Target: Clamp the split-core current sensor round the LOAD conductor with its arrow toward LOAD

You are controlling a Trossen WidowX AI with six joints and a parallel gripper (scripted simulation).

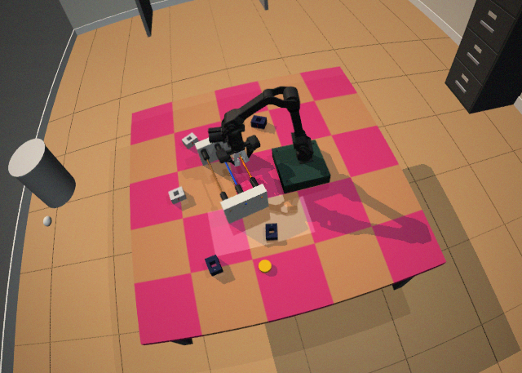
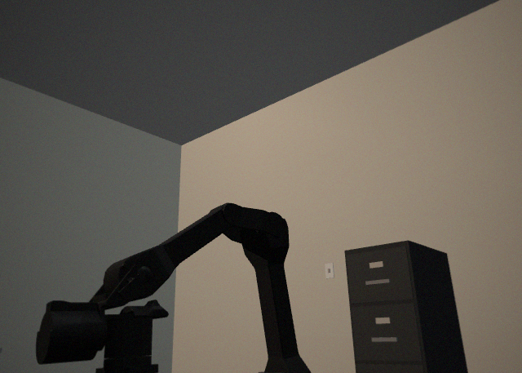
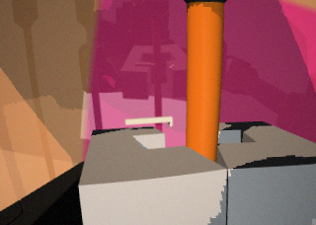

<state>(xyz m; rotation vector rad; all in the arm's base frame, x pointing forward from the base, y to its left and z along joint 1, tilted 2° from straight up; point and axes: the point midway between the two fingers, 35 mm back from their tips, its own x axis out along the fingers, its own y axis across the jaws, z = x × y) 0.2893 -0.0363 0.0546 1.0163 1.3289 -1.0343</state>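
My gripper (image 1: 238,151) reaches down between the two terminal blocks and is shut on the light grey current sensor (image 1: 236,162) (image 3: 148,200). The sensor sits around the right-hand orange conductor (image 1: 247,169) (image 3: 204,77). In the wrist view its two halves meet at a seam on the near side, with the conductor rising between them; the conductor hides part of the far side, so I cannot tell whether it is latched. A small cream bar (image 3: 143,121) shows beyond the left half. The arrow and LOAD marker cannot be read. The fingertips are mostly hidden in the wrist view.
A front terminal block (image 1: 244,205) and a rear one (image 1: 202,144) hold the conductors, including a blue one (image 1: 232,175) and a brown-orange one (image 1: 214,174) to the left. White rings (image 1: 171,197), navy rings (image 1: 271,237), a yellow disc (image 1: 264,266) and the dark green arm base (image 1: 299,173) stand around.
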